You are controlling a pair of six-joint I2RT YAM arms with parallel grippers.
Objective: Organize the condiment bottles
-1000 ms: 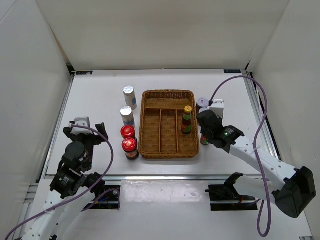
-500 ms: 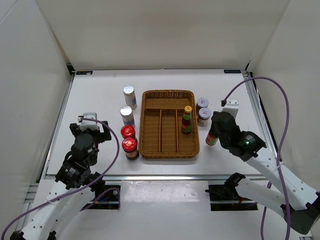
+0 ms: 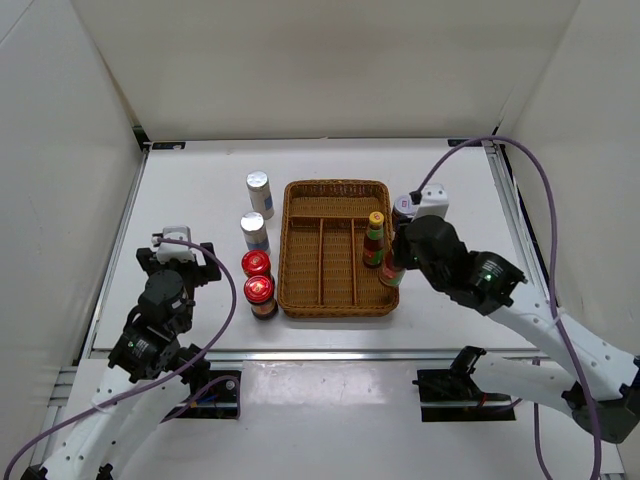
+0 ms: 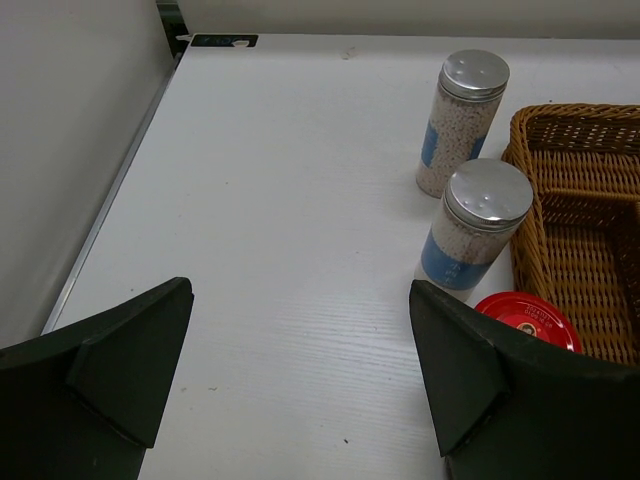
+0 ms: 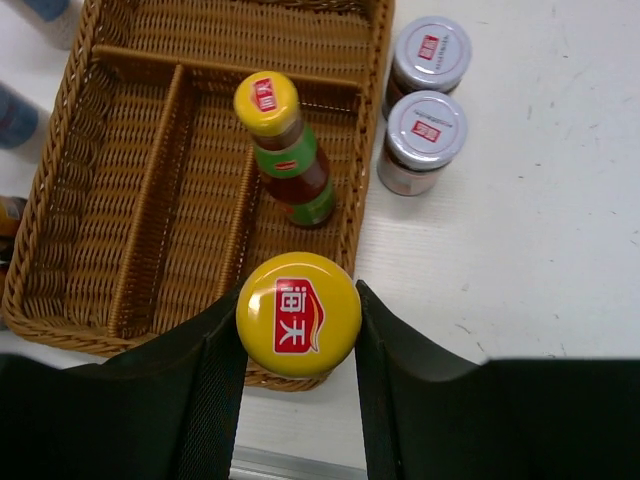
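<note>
My right tool [image 3: 396, 266] grips one sauce bottle [image 5: 298, 315] above the tray [image 3: 335, 186] edge. A second bottle [image 3: 374, 240] stands inside. Six other containers [image 3: 255, 232] stand on the desk [image 3: 195, 205]. Left tool [image 4: 300, 365] wide, holding nothing.

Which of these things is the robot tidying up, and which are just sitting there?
Tidying: held sauce bottle, second sauce bottle, two grey-lidded jars, two shakers, two red-lidded jars.
Not bottles: wicker tray, table.

Tray [image 3: 305, 262] sits central on tabletop [image 3: 200, 200]. Left of it: shakers [image 3: 259, 193] [image 3: 255, 232] behind left jars [image 3: 256, 264] [image 3: 260, 291]. Right of it: right jars [image 5: 430, 55] [image 5: 422, 140]. First sauce bottle [image 3: 374, 240] in right compartment; second sauce bottle [image 5: 298, 315] above near-right corner.
</note>
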